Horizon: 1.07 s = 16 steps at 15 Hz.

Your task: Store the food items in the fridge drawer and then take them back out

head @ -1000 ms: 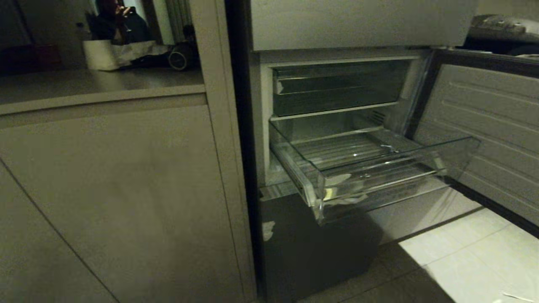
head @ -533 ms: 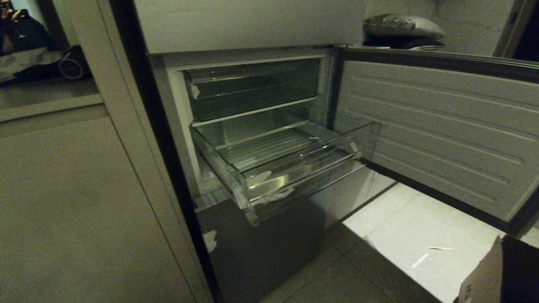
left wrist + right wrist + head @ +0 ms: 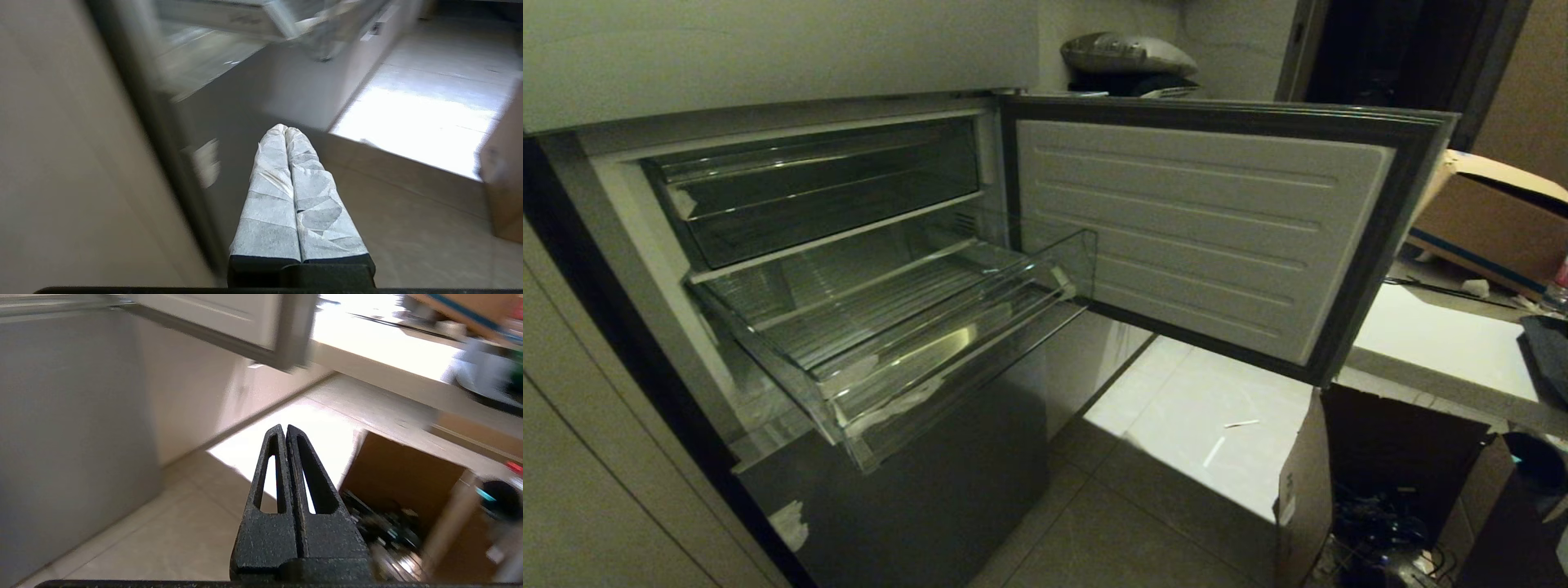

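A grey fridge (image 3: 907,498) fills the left and centre of the head view, its lower compartment standing open. The compartment's door (image 3: 1201,237) is swung out to the right of centre, showing a pale ribbed inner panel with a dark rim. To the far left edge runs a beige cabinet front (image 3: 572,490).

Sticking out of the fridge toward the lower centre is the fridge drawer (image 3: 882,327), wide, deep and clear, with a ribbed floor and a transparent front lip. It is pulled well out and nothing can be seen lying in it. Above it, in the upper left, sits a shallower clear tray (image 3: 825,192), pushed in.

The tiled floor (image 3: 1176,425) takes the lower middle, with a bright patch of light under the door. In the lower right stands an open cardboard box (image 3: 1307,482) with dark cables inside. Above it, at the right edge, a pale table (image 3: 1437,343) carries another cardboard box (image 3: 1494,220). No food pieces can be made out anywhere.

Neither arm shows in the head view. In the left wrist view the left gripper (image 3: 287,130), its fingers wrapped in white tape, is pressed closed and holds nothing, low in the centre of the frame, pointing at the fridge's grey lower front. In the right wrist view the right gripper (image 3: 283,428), black with slotted fingers, is likewise closed and empty, above the floor near the open box.
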Tool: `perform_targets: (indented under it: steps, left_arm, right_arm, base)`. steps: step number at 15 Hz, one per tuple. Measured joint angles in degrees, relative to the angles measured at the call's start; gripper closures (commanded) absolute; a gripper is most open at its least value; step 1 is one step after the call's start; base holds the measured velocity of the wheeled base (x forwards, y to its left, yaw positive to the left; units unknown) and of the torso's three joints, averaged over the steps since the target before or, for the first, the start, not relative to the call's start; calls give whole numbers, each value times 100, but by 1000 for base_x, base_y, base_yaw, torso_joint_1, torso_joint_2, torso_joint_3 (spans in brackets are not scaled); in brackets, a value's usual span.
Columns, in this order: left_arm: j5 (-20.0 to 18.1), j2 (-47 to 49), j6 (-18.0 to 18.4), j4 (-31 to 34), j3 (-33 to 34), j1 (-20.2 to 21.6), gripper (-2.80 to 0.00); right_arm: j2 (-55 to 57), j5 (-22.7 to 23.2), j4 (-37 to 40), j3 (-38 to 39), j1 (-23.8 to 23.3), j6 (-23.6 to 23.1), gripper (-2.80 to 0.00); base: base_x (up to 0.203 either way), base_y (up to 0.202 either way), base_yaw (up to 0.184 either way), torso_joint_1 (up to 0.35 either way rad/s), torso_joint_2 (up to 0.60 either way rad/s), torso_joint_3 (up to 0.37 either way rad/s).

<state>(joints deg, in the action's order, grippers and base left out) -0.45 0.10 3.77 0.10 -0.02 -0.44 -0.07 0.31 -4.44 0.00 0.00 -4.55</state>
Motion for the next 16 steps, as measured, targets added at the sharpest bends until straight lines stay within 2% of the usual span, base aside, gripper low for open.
perform_targets:
  steps: [4,6,16]
  left_arm:
    - [1,0,-2,0,0,0,0]
    - [1,0,0,0,0,0,0]
    - [1,0,0,0,-2,0,0]
  right_arm:
    - [0,1,9,0,2,1,0]
    - [0,-1,0,0,0,4,0]
    - [0,-1,-2,-2,0,37,0]
  base:
    - [0,0,0,0,0,0]
    - [0,0,0,122,-303,-182]
    - [0,0,0,235,-550,-317]
